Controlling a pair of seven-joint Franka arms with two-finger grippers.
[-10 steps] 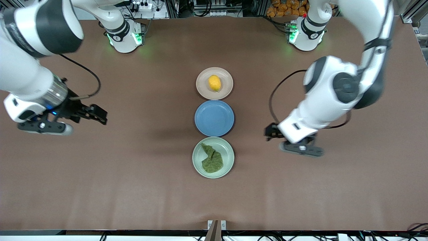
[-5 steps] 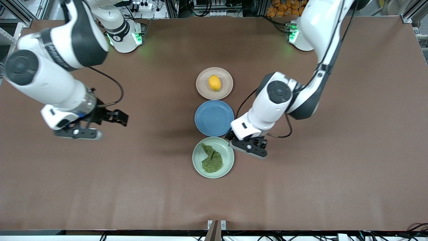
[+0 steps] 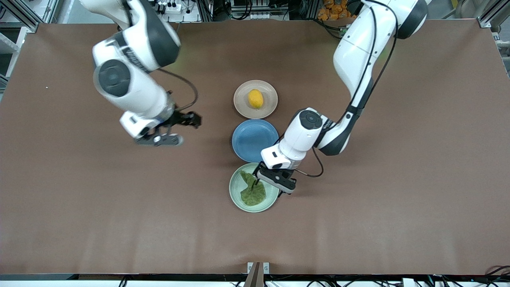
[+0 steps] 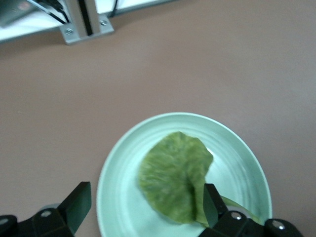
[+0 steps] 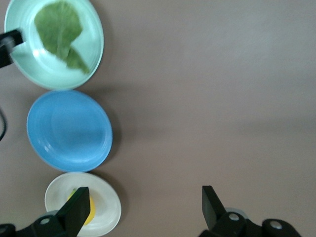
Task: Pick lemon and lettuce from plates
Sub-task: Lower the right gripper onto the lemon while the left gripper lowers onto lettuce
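1. I count three plates: one beige-pink plate (image 3: 255, 99), one blue plate (image 3: 255, 140), one mint green plate (image 3: 239, 186).
2. I see one lemon (image 3: 255, 98).
3. I see one lettuce leaf (image 3: 252, 189).
4. I have two grippers: left gripper (image 3: 270, 187), right gripper (image 3: 182, 130).

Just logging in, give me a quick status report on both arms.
Left gripper open over the lettuce on mint plate. Right gripper open above bare table. Lemon untouched on beige plate. Nothing blocking.

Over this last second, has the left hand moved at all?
Yes. The left hand has swung in from bare table at its arm's end to hang open over the mint green plate, above the lettuce.
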